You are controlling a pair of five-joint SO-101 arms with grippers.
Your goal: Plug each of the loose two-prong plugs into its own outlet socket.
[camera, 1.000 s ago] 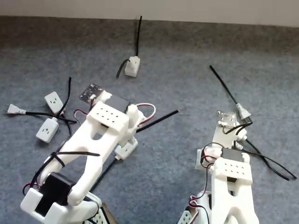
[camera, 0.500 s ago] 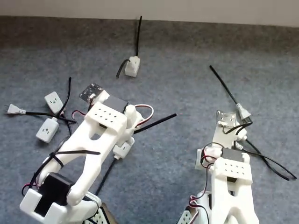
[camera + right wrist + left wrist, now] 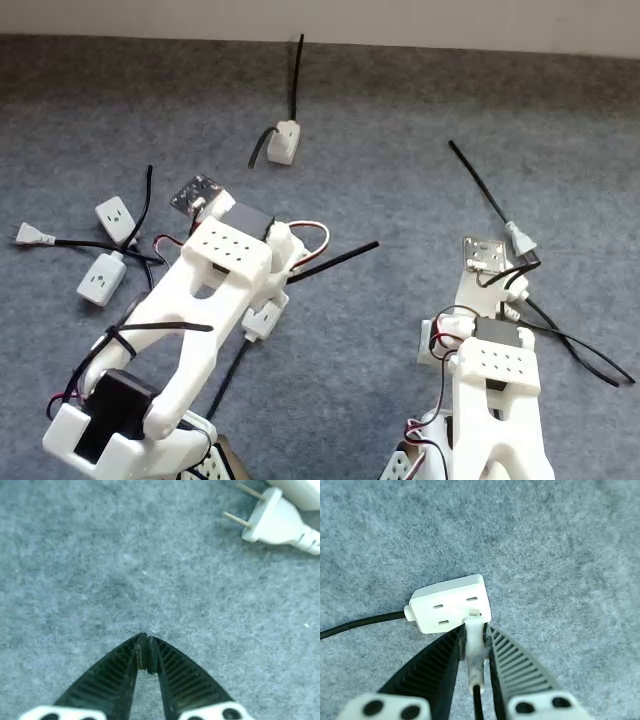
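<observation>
In the left wrist view my left gripper is shut on a white two-prong plug. The plug's front end touches the face of a white outlet socket; its prongs are hidden. In the high view that socket lies half under the left arm on the grey carpet. My right gripper is shut with nothing in it, low over bare carpet. A loose white plug lies beyond it, also seen as the plug by the right arm.
Four more white sockets lie about: a far one, a pair at the left and one by the right gripper. Another loose plug lies at the far left. Black cords trail over the carpet.
The left arm has shifted slightly left, and the socket under it has slid a little with it. The right arm has not moved.
</observation>
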